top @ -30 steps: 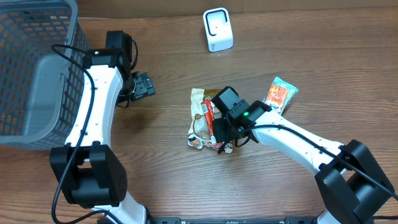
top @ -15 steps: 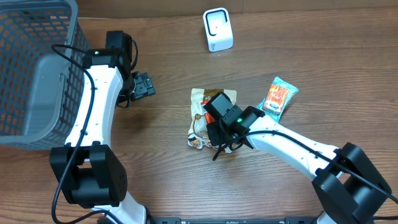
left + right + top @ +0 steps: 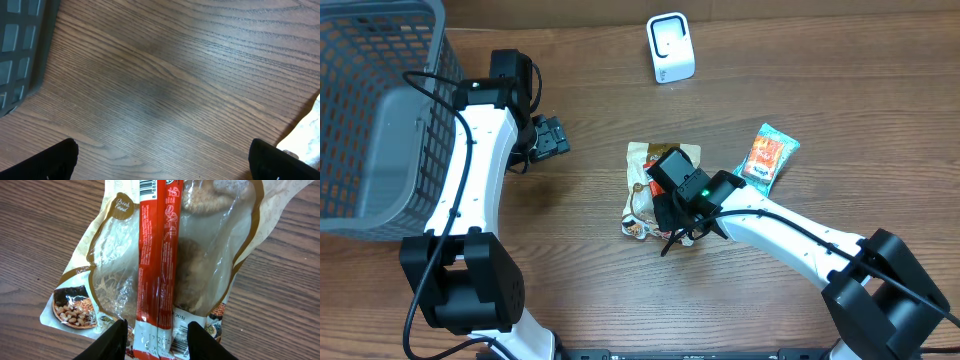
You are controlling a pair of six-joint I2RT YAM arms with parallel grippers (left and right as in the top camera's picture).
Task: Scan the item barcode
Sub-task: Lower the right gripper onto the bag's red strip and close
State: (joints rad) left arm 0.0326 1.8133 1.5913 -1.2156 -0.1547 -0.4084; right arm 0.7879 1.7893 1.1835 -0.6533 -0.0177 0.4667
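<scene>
A red twin-stick snack packet [image 3: 155, 255] lies lengthwise on top of a clear nut-and-seed bag [image 3: 107, 295] at the table's middle [image 3: 653, 183]. My right gripper [image 3: 159, 340] is down over the packet's near white end. One black finger [image 3: 117, 340] stands on each side of it, with a narrow gap at both sides, so nothing is gripped. A barcode shows at the packet's far end [image 3: 152, 187]. Another sits on the bag beside the right finger. The white scanner [image 3: 670, 47] stands at the back. My left gripper [image 3: 162, 160] is wide open over bare wood, near the basket [image 3: 552, 137].
A grey mesh basket [image 3: 370, 110] fills the far left, and its corner shows in the left wrist view [image 3: 20, 50]. An orange and green snack pouch [image 3: 768, 155] lies right of the bag, beside my right arm.
My right gripper has slid a little left along the bag and its jaws have narrowed round the red packet. The left arm has not moved.
</scene>
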